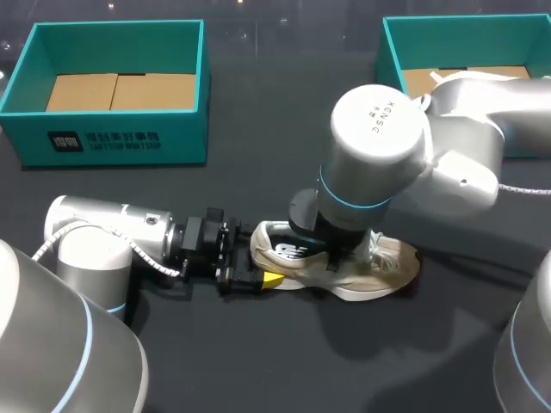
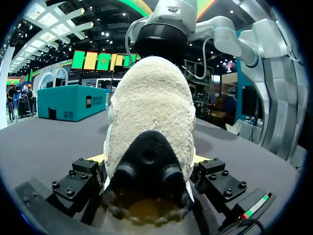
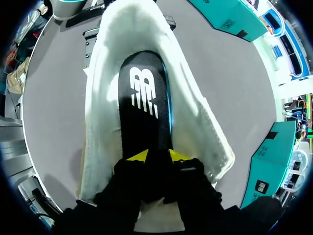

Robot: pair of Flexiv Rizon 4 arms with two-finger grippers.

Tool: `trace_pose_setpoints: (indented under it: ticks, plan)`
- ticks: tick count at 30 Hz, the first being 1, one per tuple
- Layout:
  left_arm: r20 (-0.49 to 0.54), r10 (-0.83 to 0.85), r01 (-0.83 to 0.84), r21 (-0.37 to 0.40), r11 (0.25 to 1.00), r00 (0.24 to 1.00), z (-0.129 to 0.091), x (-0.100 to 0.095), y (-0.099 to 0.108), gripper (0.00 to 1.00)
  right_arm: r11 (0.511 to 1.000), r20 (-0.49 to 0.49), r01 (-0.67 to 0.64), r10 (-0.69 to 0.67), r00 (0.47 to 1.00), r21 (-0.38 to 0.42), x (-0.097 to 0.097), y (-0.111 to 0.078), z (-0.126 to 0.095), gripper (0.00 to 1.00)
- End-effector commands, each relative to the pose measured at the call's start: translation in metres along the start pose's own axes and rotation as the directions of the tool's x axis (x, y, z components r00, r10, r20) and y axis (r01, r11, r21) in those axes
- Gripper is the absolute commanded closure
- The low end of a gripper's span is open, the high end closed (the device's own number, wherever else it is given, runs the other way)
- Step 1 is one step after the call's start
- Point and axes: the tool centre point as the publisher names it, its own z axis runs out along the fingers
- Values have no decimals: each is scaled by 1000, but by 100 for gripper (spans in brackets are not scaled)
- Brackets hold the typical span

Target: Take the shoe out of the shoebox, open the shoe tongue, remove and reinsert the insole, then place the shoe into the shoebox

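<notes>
Dark table (image 1: pixel 284 361) right across the scene, matte grey-black, with soft shadows pooling on its middle and near side. Up in the far left corner sits a teal box (image 1: pixel 112 138), open at the top, square to the table's edge, with black print on the wall facing the camera. Inside it lie two flat brown cardboard panels (image 1: pixel 155 91), side by side and touching, covering the floor from wall to wall.

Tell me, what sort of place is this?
Probably a robot test or demonstration bench: on a dark table the left gripper holds a pale shoe by the heel, the right gripper is parted over its insole, and two teal shoeboxes stand behind.
</notes>
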Motion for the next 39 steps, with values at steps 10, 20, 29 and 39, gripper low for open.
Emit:
trace_pose_setpoints:
  ticks: [10,20,29,39]
  plan:
    - [2,-1,1,0,1000,1000,0,1,1,100,993,-39,94,-97,995,-72,-6,9,24,62]
    - [2,-1,1,0,1000,1000,0,1,1,100,987,-137,116,-130,982,-109,14,21,45,61]
    - [2,-1,1,0,1000,1000,0,1,1,100,991,-215,75,-97,972,-111,45,13,51,80]
    - [2,-1,1,0,1000,1000,0,1,1,100,989,-241,55,-88,966,-139,52,3,40,100]
